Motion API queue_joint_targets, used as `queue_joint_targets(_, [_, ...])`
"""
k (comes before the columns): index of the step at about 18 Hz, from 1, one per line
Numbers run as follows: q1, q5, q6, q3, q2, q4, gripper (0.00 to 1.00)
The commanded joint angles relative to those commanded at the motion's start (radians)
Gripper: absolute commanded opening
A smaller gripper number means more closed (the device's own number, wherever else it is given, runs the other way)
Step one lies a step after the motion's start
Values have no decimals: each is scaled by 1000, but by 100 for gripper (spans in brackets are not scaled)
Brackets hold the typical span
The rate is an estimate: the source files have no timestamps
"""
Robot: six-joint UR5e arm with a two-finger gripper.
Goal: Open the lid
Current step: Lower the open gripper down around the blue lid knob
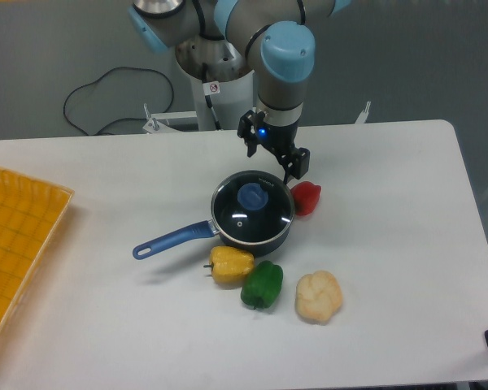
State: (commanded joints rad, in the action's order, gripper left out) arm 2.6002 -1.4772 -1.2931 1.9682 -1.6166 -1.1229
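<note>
The lid (264, 214), a clear glass disc with a thin metal rim and a blue centre knob (253, 196), rests on the dark blue saucepan (272, 240), whose long blue handle (172, 240) points to the left. My gripper (273, 162) hangs open just above and behind the lid's far right rim, its two dark fingers spread with nothing between them. It does not touch the lid.
A red pepper (307, 197) lies against the pan's right side, close to my fingers. A yellow pepper (231, 265), a green pepper (263, 284) and a piece of bread lie in front of the pan. A yellow tray (16, 252) lies at the left edge.
</note>
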Motion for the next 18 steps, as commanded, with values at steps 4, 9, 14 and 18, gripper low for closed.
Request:
queue_joint_targets(4, [-21, -6, 0, -29, -46, 28, 100])
queue_joint_targets(9, [-67, -41, 8, -45, -55, 28, 100])
queue_joint_targets(14, [-87, -87, 3, -43, -51, 26, 100])
queue_joint_targets(18, [-101, -106, 3, -48, -58, 26, 100])
